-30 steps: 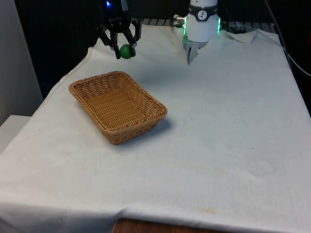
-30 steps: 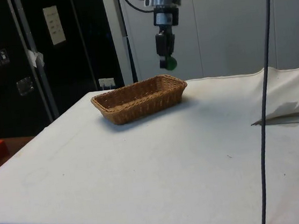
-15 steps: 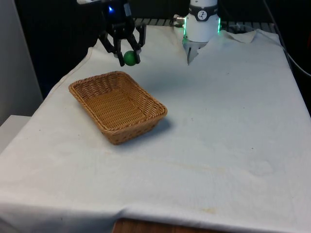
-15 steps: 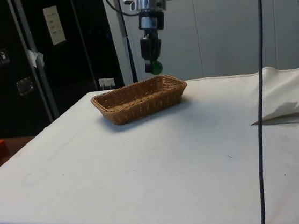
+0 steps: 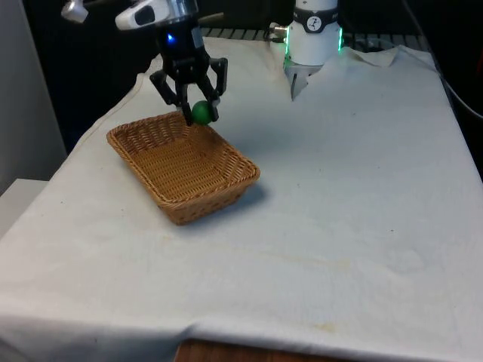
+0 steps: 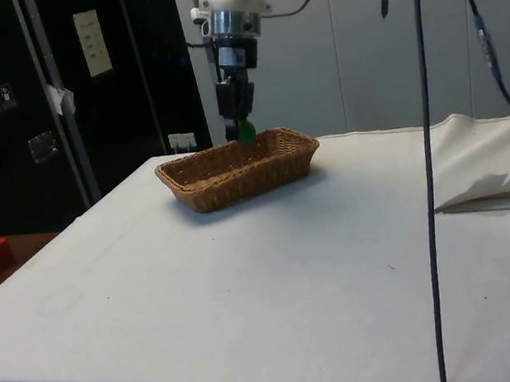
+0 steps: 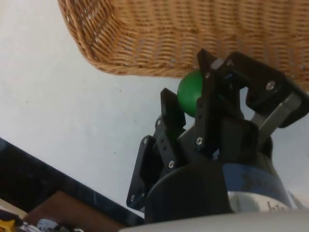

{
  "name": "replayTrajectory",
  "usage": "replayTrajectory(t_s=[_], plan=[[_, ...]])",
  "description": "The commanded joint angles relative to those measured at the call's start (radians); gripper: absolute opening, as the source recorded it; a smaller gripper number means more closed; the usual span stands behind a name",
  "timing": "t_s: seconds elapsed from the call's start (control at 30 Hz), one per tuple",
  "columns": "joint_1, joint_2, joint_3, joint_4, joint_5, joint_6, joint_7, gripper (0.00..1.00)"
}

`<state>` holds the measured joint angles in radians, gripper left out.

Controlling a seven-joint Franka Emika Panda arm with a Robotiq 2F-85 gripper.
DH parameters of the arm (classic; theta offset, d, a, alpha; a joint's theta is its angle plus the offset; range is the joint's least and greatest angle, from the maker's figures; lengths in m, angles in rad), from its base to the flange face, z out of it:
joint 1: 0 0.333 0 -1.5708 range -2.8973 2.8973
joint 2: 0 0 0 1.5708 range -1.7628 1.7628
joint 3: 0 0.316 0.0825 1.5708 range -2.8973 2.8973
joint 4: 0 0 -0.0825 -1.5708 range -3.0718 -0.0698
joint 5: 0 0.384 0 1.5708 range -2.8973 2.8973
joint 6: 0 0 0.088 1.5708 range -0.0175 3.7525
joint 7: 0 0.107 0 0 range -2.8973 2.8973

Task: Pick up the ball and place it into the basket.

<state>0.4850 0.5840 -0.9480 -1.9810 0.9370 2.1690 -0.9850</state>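
Observation:
A small green ball (image 5: 201,112) hangs in the air, with my black gripper (image 5: 198,115) shut on it. The gripper (image 6: 244,133) holds the ball (image 6: 246,132) just above the far end of the brown wicker basket (image 5: 181,162), close to its rim. From the side, the basket (image 6: 238,167) lies long and low on the white cloth, and the ball is slightly above rim height. In the wrist view the green ball (image 7: 190,93) sits between the black fingers (image 7: 171,116), with the basket's woven wall (image 7: 159,34) right beyond it.
White cloth covers the table (image 5: 347,196), with open room to the front view's right of the basket. A crumpled fold of cloth (image 6: 499,186) lies near the robot's base (image 5: 313,45). A black cable (image 6: 429,180) hangs across the side view.
My gripper has carried the ball toward the basket and downward, from beyond the basket's far end to just over its far rim. The grip has stayed shut.

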Motion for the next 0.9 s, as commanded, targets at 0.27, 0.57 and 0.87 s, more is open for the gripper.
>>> replayTrajectory(t_s=[0.27,0.57,0.87], plan=[[-0.040,0.138,0.016,0.109,0.113,-0.057,-0.014,0.00],[-0.050,0.249,0.013,0.174,0.213,-0.072,-0.013,0.00],[-0.051,0.274,0.010,0.182,0.245,-0.068,-0.006,0.00]])
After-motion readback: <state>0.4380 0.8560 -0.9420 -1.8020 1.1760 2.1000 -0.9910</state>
